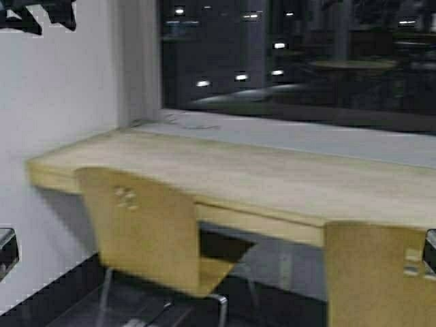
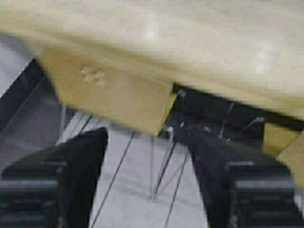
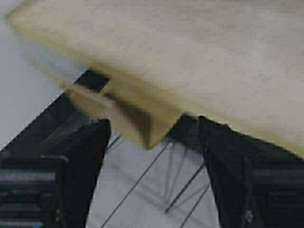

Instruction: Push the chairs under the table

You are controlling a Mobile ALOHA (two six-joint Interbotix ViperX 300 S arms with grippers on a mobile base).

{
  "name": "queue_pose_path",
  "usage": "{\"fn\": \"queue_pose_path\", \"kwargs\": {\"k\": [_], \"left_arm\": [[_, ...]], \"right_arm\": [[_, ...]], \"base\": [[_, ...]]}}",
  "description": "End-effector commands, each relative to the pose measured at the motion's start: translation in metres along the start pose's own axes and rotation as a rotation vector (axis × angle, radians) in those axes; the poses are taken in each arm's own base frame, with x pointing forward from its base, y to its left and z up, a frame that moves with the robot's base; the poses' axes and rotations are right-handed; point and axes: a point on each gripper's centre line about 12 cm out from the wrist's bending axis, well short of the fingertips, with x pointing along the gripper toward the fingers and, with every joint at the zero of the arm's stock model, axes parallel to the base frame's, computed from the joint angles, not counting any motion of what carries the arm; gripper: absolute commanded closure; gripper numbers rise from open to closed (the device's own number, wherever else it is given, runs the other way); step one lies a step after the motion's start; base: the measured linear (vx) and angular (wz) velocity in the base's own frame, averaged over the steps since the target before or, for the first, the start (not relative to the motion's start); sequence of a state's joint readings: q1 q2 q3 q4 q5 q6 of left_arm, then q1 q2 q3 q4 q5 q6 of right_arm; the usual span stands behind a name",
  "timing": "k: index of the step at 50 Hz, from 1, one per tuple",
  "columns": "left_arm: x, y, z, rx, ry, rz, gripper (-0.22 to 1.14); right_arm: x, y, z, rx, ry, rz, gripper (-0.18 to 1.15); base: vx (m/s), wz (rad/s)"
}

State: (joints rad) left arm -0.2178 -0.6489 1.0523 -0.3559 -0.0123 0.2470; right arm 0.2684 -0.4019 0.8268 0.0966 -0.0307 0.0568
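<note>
The surface [image 1: 272,180] is a long pale wood counter with a thick light edge. It runs from the white wall [image 1: 61,95] on the left toward the right, under a dark window [image 1: 293,54], with a grey sill [image 1: 306,136] between them.

Two tan chairs stand at its near side. The left chair [image 1: 139,228] has its curved back just in front of the surface edge, and its seat reaches under the top; thin chrome legs [image 1: 221,310] go down to the dark floor [image 1: 82,310]. The right chair [image 1: 375,279] is near the right border of the high view, only its back is seen, and this back also overlaps the edge. The two chairs are well apart.

In the left wrist view, the left end effector [image 2: 147,161] has its black fingers [image 2: 78,166] spread wide and holds nothing; the back of the left chair is seen between them, farther off. In the right wrist view, the right end effector [image 3: 152,156] is also wide and holds nothing, with the surface above it and a chair corner [image 3: 142,126] under the edge.
</note>
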Motion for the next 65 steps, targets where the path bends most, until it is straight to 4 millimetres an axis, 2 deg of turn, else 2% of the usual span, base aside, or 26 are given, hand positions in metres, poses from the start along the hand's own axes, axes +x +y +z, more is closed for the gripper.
{"fn": "queue_pose_path", "kwargs": {"k": [1,8,22,36,42,51,56,65], "left_arm": [[0.0,0.0,0.006,-0.004,-0.018,0.003,0.04],[0.006,0.0,0.007,0.007,-0.013,0.006,0.04],[0.035,0.002,-0.003,0.013,0.069,0.019,0.04],[0.024,0.001,0.008,0.0,0.019,0.014,0.04],[0.026,0.001,0.008,-0.019,0.025,0.014,0.04],[0.032,0.002,-0.001,-0.038,0.061,0.019,0.04],[0.028,0.0,0.004,-0.059,0.05,0.011,0.04],[0.03,-0.001,0.003,-0.069,0.064,0.007,0.04]], "right_arm": [[0.002,0.004,0.009,-0.006,-0.025,0.01,0.06],[0.004,0.005,0.012,-0.006,-0.029,0.012,0.06],[0.009,0.005,0.011,0.001,-0.012,0.012,0.06],[0.012,0.006,0.007,-0.007,0.004,0.014,0.06],[0.021,0.005,0.0,-0.006,0.034,0.009,0.06],[0.04,0.006,0.002,-0.009,0.054,0.006,0.06],[0.041,0.004,-0.006,-0.009,0.081,0.001,0.06],[0.044,0.004,-0.008,-0.009,0.095,0.0,0.06]], "base": [[-0.39,0.38],[-0.39,0.42],[-0.42,0.47],[-0.45,0.27],[-0.42,-0.06],[-0.45,-0.07],[-0.48,-0.06],[-0.46,-0.09]]}}
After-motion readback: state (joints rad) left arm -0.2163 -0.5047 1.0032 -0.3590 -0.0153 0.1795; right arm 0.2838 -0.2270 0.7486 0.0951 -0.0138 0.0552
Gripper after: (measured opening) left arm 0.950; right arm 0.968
